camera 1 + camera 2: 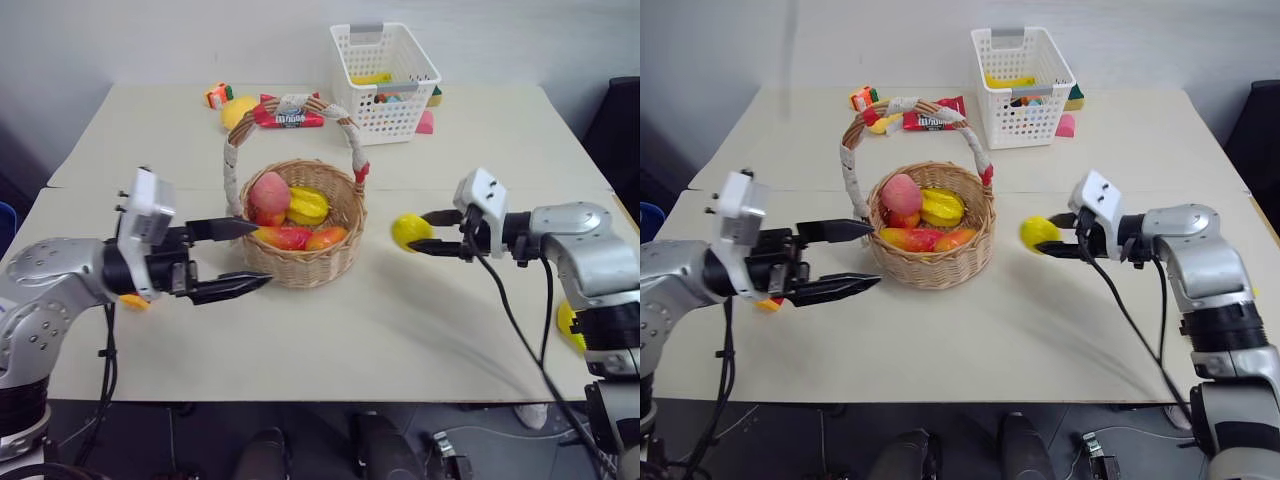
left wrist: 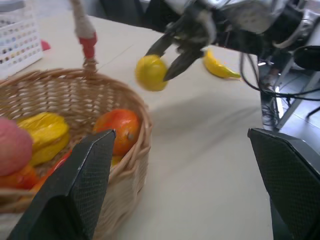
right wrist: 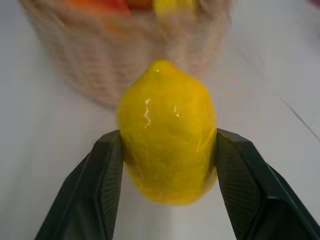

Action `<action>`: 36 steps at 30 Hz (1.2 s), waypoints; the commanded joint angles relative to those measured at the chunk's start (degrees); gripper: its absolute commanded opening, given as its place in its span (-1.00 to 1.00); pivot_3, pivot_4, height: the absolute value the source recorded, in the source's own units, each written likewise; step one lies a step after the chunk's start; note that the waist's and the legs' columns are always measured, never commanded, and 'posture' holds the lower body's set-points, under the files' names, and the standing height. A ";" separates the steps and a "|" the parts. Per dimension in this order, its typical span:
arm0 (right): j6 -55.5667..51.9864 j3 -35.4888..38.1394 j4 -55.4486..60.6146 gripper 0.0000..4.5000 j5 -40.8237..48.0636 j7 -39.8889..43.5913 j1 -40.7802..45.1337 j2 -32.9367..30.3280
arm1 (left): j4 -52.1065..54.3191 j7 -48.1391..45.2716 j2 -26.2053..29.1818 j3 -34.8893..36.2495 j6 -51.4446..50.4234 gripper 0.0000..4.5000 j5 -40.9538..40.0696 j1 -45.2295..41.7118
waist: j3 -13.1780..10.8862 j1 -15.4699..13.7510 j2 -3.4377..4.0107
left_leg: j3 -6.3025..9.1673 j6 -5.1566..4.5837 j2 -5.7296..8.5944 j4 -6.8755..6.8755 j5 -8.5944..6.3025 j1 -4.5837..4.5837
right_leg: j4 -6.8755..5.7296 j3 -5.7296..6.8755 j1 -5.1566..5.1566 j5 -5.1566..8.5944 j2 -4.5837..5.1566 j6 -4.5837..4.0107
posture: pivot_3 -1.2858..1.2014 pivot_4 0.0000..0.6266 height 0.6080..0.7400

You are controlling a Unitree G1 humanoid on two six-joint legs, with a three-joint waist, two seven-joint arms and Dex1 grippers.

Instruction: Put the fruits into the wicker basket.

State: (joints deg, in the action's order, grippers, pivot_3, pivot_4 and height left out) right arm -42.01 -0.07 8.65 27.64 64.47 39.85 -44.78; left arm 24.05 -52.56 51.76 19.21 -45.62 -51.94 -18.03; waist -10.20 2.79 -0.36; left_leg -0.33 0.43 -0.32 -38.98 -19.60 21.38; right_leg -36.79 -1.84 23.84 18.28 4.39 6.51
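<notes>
The wicker basket (image 1: 300,265) stands mid-table and holds several fruits, among them a pink-red one (image 1: 269,195) and a yellow one (image 1: 308,205). Just right of the basket, my right gripper (image 1: 425,232) is shut on a yellow lemon (image 1: 410,231) and holds it off the table; in the right wrist view the lemon (image 3: 167,132) sits between both fingers. My left gripper (image 1: 262,254) is open and empty, level, against the basket's left side. A yellow banana (image 2: 220,67) lies on the table behind my right arm.
A white lattice basket (image 1: 385,80) with items stands at the back, with a red snack packet (image 1: 290,118) and small toys (image 1: 217,96) to its left. A small yellow-orange object (image 1: 133,300) lies under my left arm. A seam crosses the table behind the wicker basket.
</notes>
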 commanded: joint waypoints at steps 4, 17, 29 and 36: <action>-15.44 2.11 7.96 0.02 11.65 -16.55 11.18 15.61 | 0.64 1.32 0.36 2.46 0.60 0.97 -0.98 -0.97 | -0.01 -0.13 -0.09 | 0.04 -0.02 0.10 0.01 -0.02 -0.21 | 0.21 -0.01 -0.16 0.01 0.09 -0.02 | 0.03 -0.52 1.00; -11.89 -3.32 6.14 0.99 3.46 -26.47 11.32 23.17 | 2.13 3.65 -1.69 -0.58 1.42 0.97 -0.63 -3.55 | 0.01 -0.95 -0.12 | -0.02 -0.24 0.54 -0.19 -0.04 1.03 | -0.38 0.17 1.17 0.00 0.30 0.00 | 0.03 -0.52 1.00; -43.30 34.82 26.05 0.99 21.85 -33.32 -7.18 -2.96 | -0.90 -1.22 -10.81 -12.34 2.60 0.97 -0.72 -12.00 | 0.03 -2.03 -0.16 | 0.07 -0.32 0.51 -0.20 0.07 0.94 | -0.15 0.13 0.75 -0.03 0.29 0.05 | 0.03 -0.52 1.00; -38.36 48.72 22.48 0.99 6.92 -35.84 -34.31 -12.57 | -1.46 -5.62 -14.72 -17.52 2.40 0.97 -0.95 -16.76 | 0.03 -2.60 -0.17 | -0.31 -0.41 0.54 -0.15 0.11 0.77 | -0.22 -0.08 0.73 -0.09 0.02 0.17 | 0.03 -0.52 1.00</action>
State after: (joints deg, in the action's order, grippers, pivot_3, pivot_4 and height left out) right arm -83.10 45.09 32.42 38.42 29.18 7.27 -56.37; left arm 21.63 -57.23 37.04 1.60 -43.73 -51.94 -33.90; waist -10.16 0.19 -0.53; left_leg -0.62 0.00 0.22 -39.13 -19.47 22.10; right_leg -36.99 -1.93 24.52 18.18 4.35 6.70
